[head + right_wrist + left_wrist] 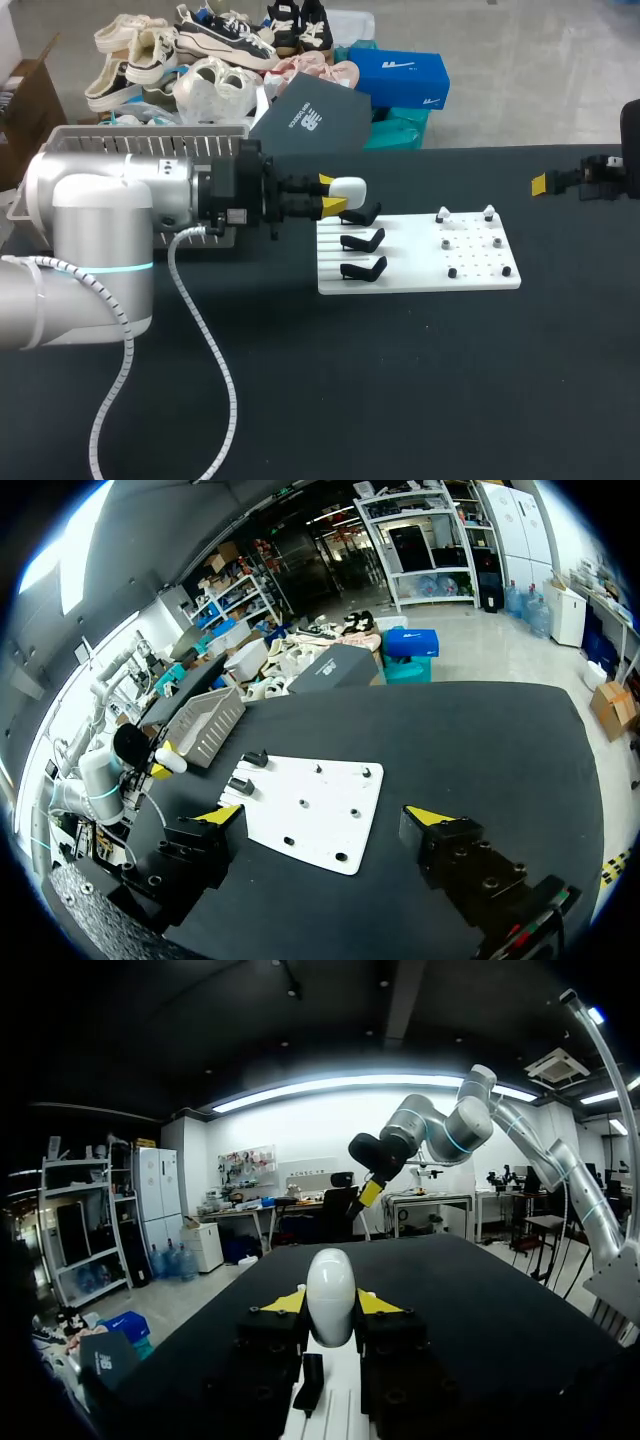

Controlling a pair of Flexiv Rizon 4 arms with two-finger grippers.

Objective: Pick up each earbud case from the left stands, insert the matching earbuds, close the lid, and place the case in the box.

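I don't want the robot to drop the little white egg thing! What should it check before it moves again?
1. Left gripper has both yellow fingers on the white case: ok.
2. Case lifted clear of its stand: cannot tell, it sits very close above it.
3. Lid open for the earbuds: not ok, the case looks shut.
4. Right gripper open and free to help: ok, it holds nothing.
5. Earbuds waiting on the white board: ok, two white ones on the far pegs.
6. Room in the box: cannot tell, the arm hides its inside.
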